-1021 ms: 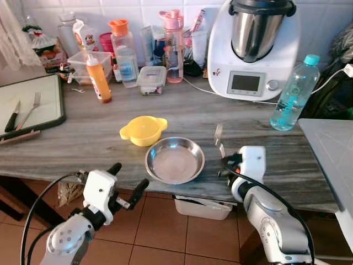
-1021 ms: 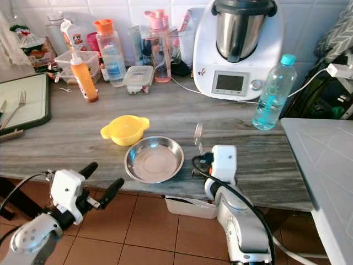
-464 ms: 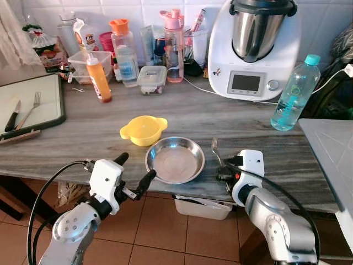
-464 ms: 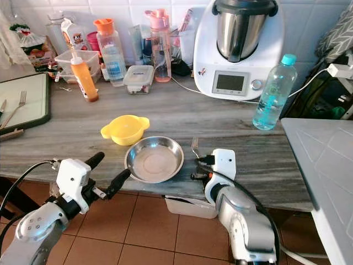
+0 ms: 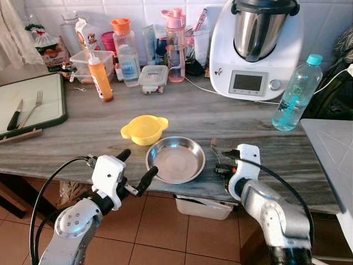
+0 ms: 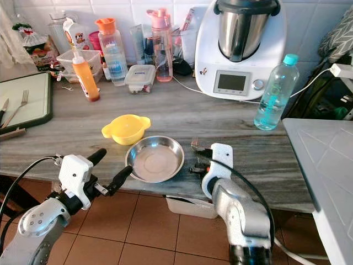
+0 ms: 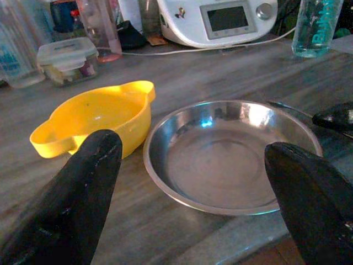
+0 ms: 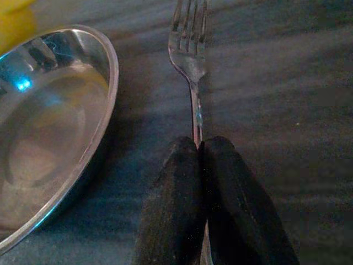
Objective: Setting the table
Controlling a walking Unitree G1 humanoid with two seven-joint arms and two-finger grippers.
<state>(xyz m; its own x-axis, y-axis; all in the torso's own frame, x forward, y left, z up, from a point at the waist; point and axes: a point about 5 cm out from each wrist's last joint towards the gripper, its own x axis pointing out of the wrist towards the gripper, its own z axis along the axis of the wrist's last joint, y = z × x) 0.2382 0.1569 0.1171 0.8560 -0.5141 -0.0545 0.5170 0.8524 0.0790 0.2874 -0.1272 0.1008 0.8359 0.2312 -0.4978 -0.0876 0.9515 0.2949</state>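
Observation:
A round steel plate (image 5: 175, 160) sits near the front edge of the grey wooden counter (image 5: 83, 138), with a yellow handled bowl (image 5: 144, 130) just behind it to the left. A metal fork (image 8: 190, 61) is held low over the counter right of the plate, tines pointing away from me. My right gripper (image 5: 223, 162) is low over the counter, shut on the fork's handle. My left gripper (image 5: 138, 165) hovers open at the counter's front edge, its fingers (image 7: 83, 187) spread wide before the bowl and the plate's left rim, holding nothing.
At the far left a dark-rimmed tray (image 5: 55, 88) carries a second fork and a knife. Along the back wall stand an orange sauce bottle (image 5: 101, 77), bottles, a lidded container (image 5: 153, 79) and a white food processor (image 5: 258, 49). A blue water bottle (image 5: 292, 94) and a white tabletop (image 5: 331, 149) are at the right.
The right gripper has lowered the fork from slightly raised to low over the counter beside the plate. The left gripper has risen towards the plate's front left rim.

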